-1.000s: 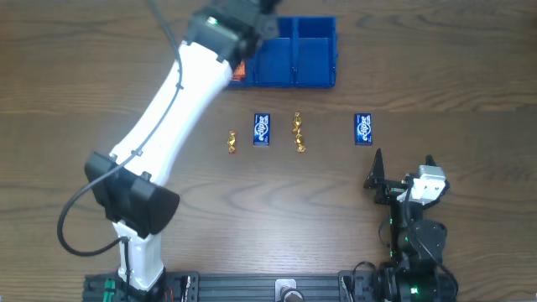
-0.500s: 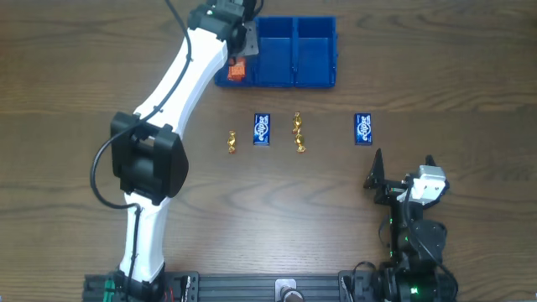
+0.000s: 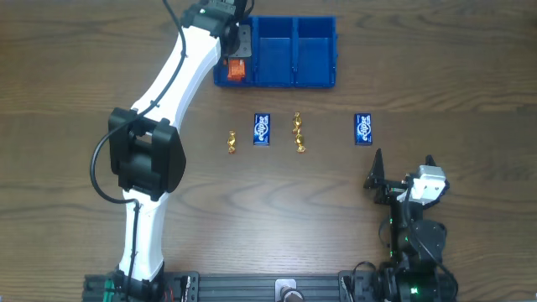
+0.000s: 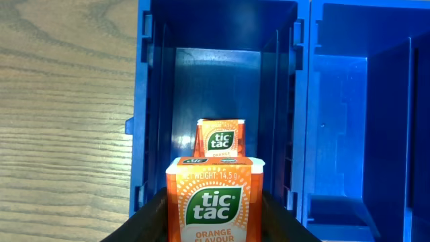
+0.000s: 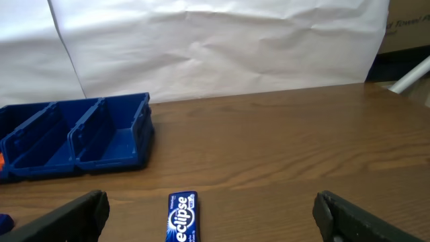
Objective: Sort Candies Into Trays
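Note:
A blue tray (image 3: 294, 52) with three compartments stands at the table's far side. My left gripper (image 3: 239, 57) hangs over its left compartment, shut on an orange mint box (image 4: 215, 198). A second orange mint box (image 4: 220, 138) lies on that compartment's floor just beyond it. On the table in front of the tray lie two blue mint packs (image 3: 262, 129) (image 3: 362, 129) and gold wrapped candies (image 3: 232, 141) (image 3: 299, 134). My right gripper (image 3: 401, 172) rests open near the front right, close to the right blue pack (image 5: 181, 216).
The tray's middle (image 4: 349, 128) and right compartments hold nothing I can see. A white sheet (image 5: 215, 47) hangs behind the table. Bare wood surrounds the row of candies.
My left arm has dropped down and drawn in over the tray's left compartment with the orange box. The right arm and the candies on the table have stayed put.

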